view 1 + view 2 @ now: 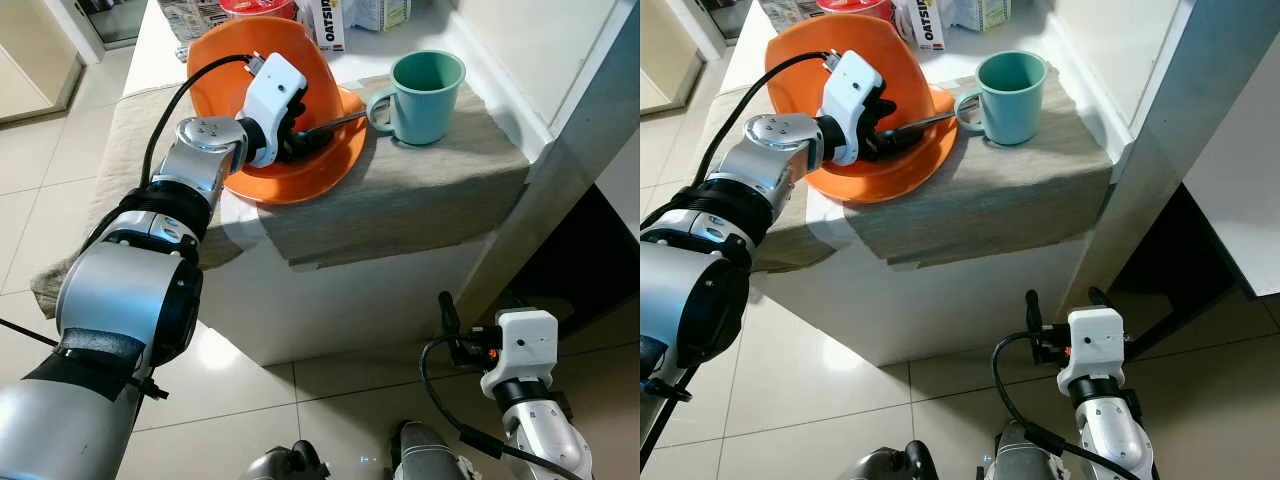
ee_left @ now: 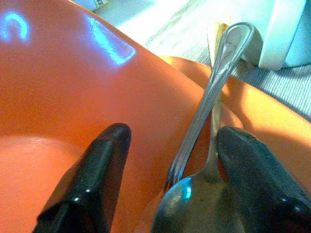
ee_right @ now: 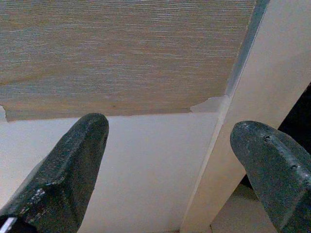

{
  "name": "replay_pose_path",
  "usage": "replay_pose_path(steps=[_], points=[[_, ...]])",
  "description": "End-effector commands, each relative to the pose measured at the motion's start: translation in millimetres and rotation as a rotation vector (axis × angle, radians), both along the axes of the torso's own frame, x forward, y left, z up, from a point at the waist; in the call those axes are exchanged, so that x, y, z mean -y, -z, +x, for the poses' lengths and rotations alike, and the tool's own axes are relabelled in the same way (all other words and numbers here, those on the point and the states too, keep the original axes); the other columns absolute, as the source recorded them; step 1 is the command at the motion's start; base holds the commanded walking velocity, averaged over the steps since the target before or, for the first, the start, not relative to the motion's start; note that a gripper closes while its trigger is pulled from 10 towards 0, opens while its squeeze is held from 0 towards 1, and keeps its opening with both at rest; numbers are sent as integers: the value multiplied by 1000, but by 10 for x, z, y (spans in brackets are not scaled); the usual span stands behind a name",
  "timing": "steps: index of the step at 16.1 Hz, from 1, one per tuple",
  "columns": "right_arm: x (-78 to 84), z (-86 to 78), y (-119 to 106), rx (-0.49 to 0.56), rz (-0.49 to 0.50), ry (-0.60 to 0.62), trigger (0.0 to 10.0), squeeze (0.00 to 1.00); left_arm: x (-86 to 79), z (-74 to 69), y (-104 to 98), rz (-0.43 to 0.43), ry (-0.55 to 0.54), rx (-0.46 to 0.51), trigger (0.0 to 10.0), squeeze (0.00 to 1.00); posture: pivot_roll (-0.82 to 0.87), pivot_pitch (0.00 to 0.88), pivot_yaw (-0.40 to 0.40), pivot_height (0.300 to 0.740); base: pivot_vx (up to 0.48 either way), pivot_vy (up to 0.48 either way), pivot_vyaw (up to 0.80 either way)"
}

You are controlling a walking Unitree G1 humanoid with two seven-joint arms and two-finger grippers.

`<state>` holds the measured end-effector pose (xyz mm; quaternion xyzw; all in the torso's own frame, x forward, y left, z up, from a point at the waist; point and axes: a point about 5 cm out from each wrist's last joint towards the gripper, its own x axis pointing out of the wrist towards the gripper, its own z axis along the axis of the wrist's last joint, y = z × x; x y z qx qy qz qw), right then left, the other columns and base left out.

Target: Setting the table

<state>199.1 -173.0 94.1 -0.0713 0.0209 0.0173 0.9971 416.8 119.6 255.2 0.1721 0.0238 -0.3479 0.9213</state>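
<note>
A tilted orange bowl [image 1: 225, 55] leans over an orange plate [image 1: 300, 182] on a grey-beige cloth [image 1: 400, 195] covering a white counter. A metal spoon [image 1: 338, 122] lies in the plate, its handle pointing at the teal mug [image 1: 425, 95] beside it. My left gripper [image 1: 303, 142] reaches into the plate. In the left wrist view its fingers [image 2: 104, 160] stand open on either side of the spoon [image 2: 209, 92], whose bowl lies close to one finger. My right gripper [image 1: 1062, 305] hangs low beside the counter, open and holding nothing.
Cartons [image 1: 330, 20] and a red-lidded container [image 1: 258, 6] stand behind the bowl. The counter's white front [image 1: 330, 300] drops to a tiled floor [image 1: 250, 420]. A white post [image 1: 560, 170] and a dark gap [image 1: 590, 260] lie to the right.
</note>
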Motion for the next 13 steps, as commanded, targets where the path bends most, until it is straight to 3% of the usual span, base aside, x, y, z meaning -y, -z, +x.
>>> replay_pose_path(steps=[1,7,13], points=[[-36,-7,-12,-6,1,-12,10000,0,-67,-2,-30,-27,6,-17,0,0,-369,193,164,740,0,0,0],[-46,5,10,-9,2,-14,10000,0,-15,-30,-18,4,85,-28,0,0,-368,179,164,740,0,0,0],[-54,45,4,-2,-1,-23,10000,0,-61,-25,-104,-31,87,-31,0,0,-365,161,161,740,0,0,0]])
